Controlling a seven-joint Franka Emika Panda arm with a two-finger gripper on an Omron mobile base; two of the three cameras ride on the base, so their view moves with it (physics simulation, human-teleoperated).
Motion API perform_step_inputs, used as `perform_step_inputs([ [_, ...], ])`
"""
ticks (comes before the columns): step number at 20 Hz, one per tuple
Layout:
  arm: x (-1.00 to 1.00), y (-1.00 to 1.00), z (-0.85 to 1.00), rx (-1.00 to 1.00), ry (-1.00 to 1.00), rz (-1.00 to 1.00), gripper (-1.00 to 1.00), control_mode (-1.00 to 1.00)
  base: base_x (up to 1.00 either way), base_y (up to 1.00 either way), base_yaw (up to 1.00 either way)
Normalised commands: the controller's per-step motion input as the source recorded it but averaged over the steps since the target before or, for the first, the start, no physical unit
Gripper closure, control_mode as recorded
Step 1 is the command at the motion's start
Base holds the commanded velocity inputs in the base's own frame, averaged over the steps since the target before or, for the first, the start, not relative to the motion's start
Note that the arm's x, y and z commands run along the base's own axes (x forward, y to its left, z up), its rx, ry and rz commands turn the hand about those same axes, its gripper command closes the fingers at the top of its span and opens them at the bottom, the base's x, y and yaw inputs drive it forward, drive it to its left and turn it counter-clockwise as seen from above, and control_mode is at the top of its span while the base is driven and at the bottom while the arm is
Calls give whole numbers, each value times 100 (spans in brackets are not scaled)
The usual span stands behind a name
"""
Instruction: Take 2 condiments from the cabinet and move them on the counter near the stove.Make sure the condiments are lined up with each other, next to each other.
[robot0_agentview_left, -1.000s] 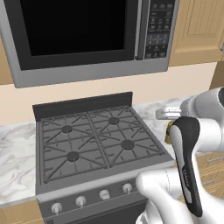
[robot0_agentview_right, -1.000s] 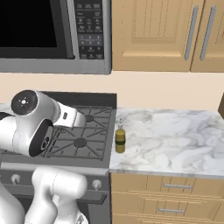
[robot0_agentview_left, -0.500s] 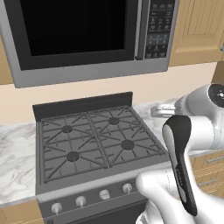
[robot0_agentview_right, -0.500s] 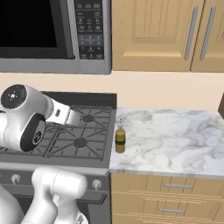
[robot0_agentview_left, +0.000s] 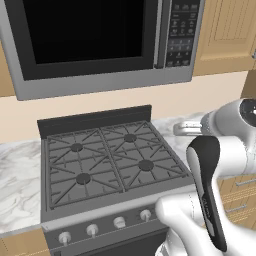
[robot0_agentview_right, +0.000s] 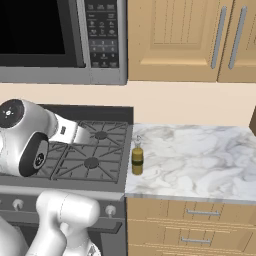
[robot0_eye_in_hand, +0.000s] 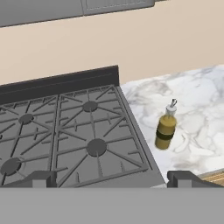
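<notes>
The dark grey four-burner gas stove adjoins the white grey-veined marble counter. The small olive-green pourer-topped bottle with a black band stands upright there, just beside the stove. The gripper spreads wide, holding nothing, apart from the bottle.

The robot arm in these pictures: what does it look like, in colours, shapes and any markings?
The arm is glossy white, made of rounded, thick tubular segments. A long black panel with faint small lettering runs along one link. A round joint cap with a dark grey ring sits at the elbow. No cables show. The end effector has two small dark grey, blocky finger tips.
</notes>
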Motion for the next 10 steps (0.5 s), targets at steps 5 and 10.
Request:
perform_step_inputs([
  [5,-5,0,0,0,0,0,-100,-100,0,0,0],
  [10,0,0,0,0,0,0,-100,100,-10,0,0],
])
